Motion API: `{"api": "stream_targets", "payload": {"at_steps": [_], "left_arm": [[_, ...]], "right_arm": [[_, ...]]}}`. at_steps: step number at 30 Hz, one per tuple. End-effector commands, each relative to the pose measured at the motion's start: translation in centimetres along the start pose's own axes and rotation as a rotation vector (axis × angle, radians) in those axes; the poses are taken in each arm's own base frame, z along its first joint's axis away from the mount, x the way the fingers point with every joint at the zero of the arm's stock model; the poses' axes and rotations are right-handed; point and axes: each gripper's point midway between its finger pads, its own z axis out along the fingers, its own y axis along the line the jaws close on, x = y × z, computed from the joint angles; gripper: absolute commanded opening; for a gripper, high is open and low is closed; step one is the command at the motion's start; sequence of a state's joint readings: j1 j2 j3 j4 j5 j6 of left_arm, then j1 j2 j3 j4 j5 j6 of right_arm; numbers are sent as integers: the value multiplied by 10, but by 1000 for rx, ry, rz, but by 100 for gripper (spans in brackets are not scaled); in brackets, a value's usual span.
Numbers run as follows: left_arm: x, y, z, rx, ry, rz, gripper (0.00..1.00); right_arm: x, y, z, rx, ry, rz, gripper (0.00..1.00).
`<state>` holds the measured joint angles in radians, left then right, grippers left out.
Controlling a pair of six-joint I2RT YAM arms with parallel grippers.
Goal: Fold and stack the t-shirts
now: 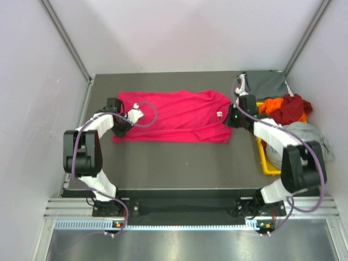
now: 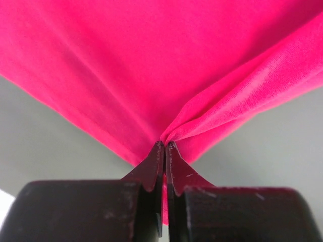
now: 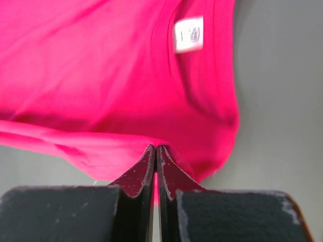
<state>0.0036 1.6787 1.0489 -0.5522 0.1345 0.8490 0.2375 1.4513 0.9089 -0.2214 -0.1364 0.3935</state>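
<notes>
Two pinches, one garment: your left claw (image 2: pixel 164 146) is clenched on the edge of the pink t-shirt (image 1: pixel 179 114). The cloth puckers into creases right at the tips and fans out flat beyond them. Your right claw (image 3: pixel 155 148) is clamped the same way on the opposite end of that shirt, gripping a folded edge. The white label (image 3: pixel 189 34) at the neck sits just ahead of its tips. Between the two claws the shirt lies spread on the grey desk (image 1: pixel 179 163).

Just outside your right claw is the yellow bin (image 1: pixel 266 163), with an orange t-shirt (image 1: pixel 272 104) and a dark red t-shirt (image 1: pixel 293 109) heaped in it. A light grey t-shirt (image 1: pixel 310 136) lies further back, toward that arm's base. A dark grey t-shirt (image 1: pixel 266 84) lies on the desk beyond the right claw.
</notes>
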Motion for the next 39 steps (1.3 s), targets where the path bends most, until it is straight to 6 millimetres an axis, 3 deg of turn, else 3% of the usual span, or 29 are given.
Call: {"api": "stream_targets", "payload": {"at_steps": [1,5,9,18,24,25,28,31,33,34,37,39], "left_arm": [[-11,16,3,1,6,-30,0],[-33,41,9,-27,-13,-56,0],[-41,48,11,-13,-8,-55,0],[-43,69,23,-65,33,-93,1],[-56,83,23,-99,7,-132,13],[-59,88,23,-117,-1,-158,17],[-71,120,20,-263,-37,-223,24],[-85,160,13,-423,-77,-287,40],[-84,165,12,-410,-59,-327,48],[-94,173,4,-407,-92,-370,50],[-101,155,-10,-280,-161,-420,55],[-95,146,-17,-259,-174,-429,56]], "right_arm": [[-48,5,18,-37,-61,-120,0],[-67,4,39,-37,-48,-170,0],[-69,-5,58,-25,-1,-196,0],[-87,-19,75,18,1,-205,0],[-92,-22,85,14,2,-196,0],[-95,-23,86,27,-5,-190,1],[-98,-33,90,74,-14,-154,22],[-107,-52,86,156,-41,-94,38],[-113,-59,72,193,-62,-71,39],[-114,-61,66,211,-71,-63,41],[-104,-64,38,245,-78,-60,49],[-79,-65,23,240,-41,-52,53]]}}
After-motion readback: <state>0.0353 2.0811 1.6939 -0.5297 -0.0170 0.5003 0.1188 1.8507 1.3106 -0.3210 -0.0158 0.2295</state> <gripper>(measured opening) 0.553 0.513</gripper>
